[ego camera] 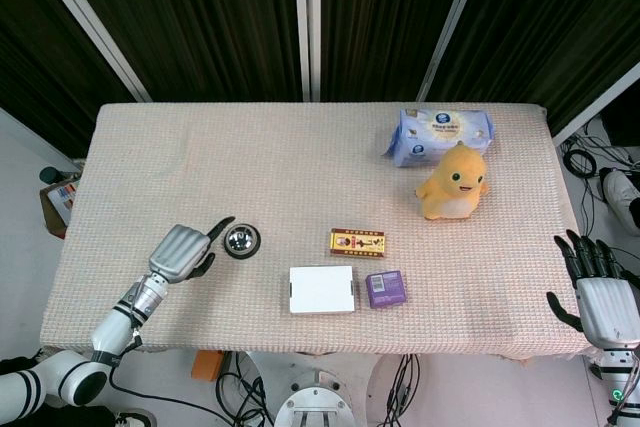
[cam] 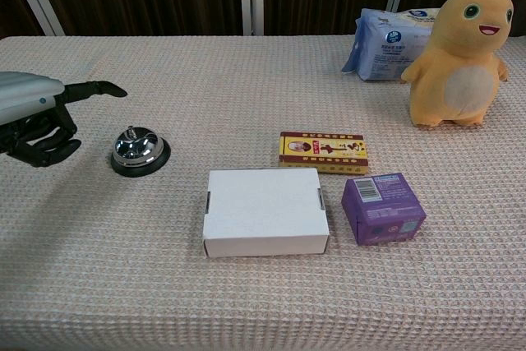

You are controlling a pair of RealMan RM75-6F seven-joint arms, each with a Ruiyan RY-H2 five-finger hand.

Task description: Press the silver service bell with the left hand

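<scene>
Left hand (cam: 37, 117), cropped, one finger out, rest curled, beside bell (cam: 140, 150).

The left hand (ego camera: 182, 252) hovers just beside the silver service bell (ego camera: 241, 241), one finger stretched out toward it and the others curled under, and nothing stands in the short gap of bare table (ego camera: 200, 167) between them. Beyond the bell, away from the hand, a white box (ego camera: 321, 289), a yellow-and-red box (ego camera: 357, 242) and a purple box (ego camera: 385, 288) stand well apart from it. The right hand (ego camera: 600, 292), fingers spread, hovers just off the table's right edge, well clear.
</scene>
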